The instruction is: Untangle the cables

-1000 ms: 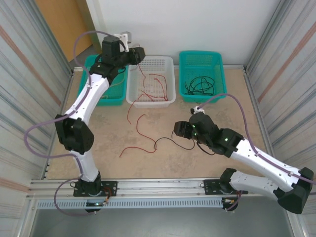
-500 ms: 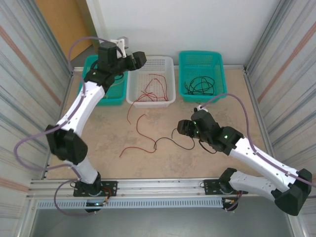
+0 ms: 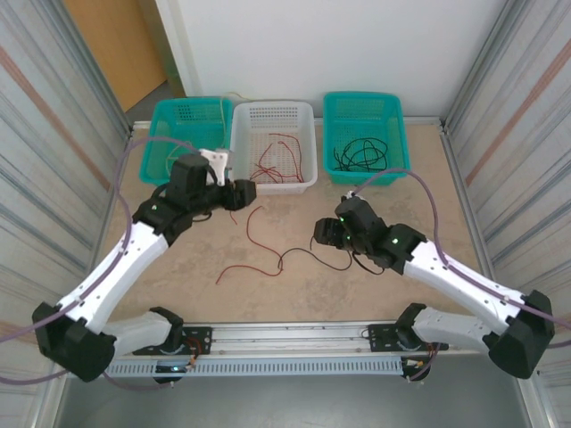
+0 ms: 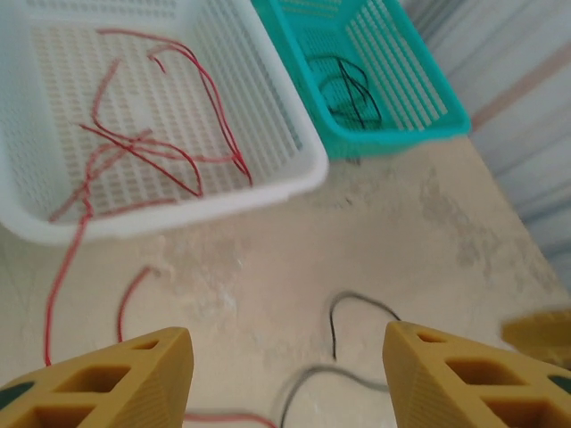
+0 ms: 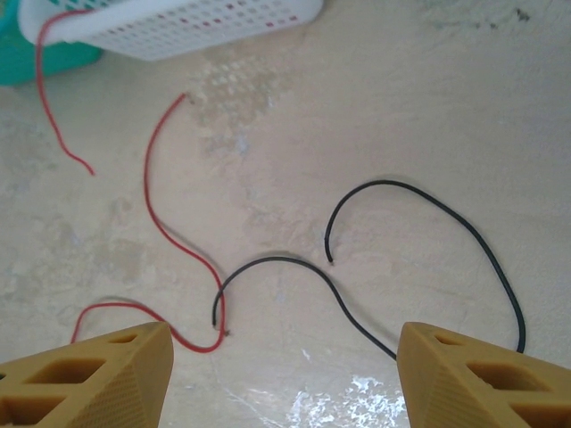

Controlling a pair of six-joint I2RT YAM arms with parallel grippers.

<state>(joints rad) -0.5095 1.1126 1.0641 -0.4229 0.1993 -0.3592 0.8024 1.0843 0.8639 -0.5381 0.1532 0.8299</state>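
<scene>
Top view: the left fingers point(image 3: 243, 193) hover just in front of the white basket point(image 3: 272, 186), at its near-left corner. The right fingers point(image 3: 323, 234) hang farther off to its near-right. Several red cables point(image 3: 284, 159) lie inside the basket. A loose red cable point(image 3: 251, 230) and a black cable point(image 3: 335, 266) lie on the desk point(image 3: 201, 276) in front of it.

Left wrist view: the fingers point(image 4: 125, 379) are released, spread wide and empty, with the basket beyond them.

Right wrist view: the fingers point(image 5: 98, 370) are likewise spread and empty above the loose red and black cables, which cross on the desk short of the basket.
</scene>
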